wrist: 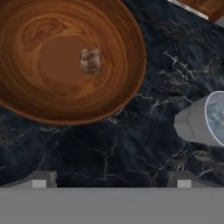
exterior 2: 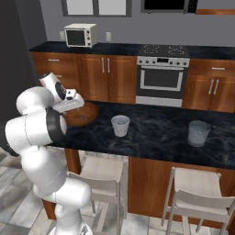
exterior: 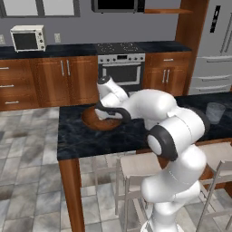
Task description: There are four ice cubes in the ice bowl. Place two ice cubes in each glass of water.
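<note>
Claw (wrist: pixel 111 179) open | ice cube (wrist: pixel 91 61) in ice bowl (wrist: pixel 127 87), ahead-left

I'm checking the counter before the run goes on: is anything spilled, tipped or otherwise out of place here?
Nothing stands out. The ice bowl sits flat on the dark counter with one ice cube visible inside. Both glasses stand upright, with no spill around them. The open hand hovers just beside the bowl.
</note>
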### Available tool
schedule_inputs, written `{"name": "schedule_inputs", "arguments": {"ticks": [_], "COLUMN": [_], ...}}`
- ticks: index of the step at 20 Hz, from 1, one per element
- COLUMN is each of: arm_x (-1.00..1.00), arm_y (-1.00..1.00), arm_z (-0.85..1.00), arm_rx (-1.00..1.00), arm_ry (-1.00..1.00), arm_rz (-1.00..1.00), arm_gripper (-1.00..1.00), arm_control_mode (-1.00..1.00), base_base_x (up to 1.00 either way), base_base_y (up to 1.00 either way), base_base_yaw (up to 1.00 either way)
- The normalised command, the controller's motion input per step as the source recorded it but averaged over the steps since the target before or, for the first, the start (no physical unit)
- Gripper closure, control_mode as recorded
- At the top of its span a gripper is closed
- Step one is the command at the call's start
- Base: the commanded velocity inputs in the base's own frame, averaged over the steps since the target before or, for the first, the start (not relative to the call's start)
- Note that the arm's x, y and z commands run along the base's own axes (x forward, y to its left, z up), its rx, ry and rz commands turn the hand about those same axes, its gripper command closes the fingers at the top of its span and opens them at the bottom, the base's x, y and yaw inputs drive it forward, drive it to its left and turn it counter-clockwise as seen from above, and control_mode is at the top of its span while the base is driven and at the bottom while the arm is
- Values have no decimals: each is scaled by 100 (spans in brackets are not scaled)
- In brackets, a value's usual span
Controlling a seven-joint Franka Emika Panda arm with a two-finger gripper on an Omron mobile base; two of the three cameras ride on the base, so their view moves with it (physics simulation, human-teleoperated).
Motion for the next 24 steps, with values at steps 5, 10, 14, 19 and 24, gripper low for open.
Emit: {"name": "schedule_inputs", "arguments": {"ticks": [5, 10, 14, 19, 24], "arm_x": [48, 46, 41, 25, 9], "arm_y": [3, 11, 10, 0, 0], "arm_z": [-35, -31, -23, -24, -23], "arm_rx": [0, 0, 1, 0, 0], "arm_ry": [0, 0, 0, 0, 0], "arm_rz": [0, 0, 0, -1, -5], "arm_gripper": [-100, -100, -100, -100, -100], "arm_control_mode": [-100, -100, -100, -100, -100], "base_base_x": [0, 0, 0, 0, 0], "base_base_y": [0, 0, 0, 0, 0], "base_base_yaw": [0, 0, 0, 0, 0]}}
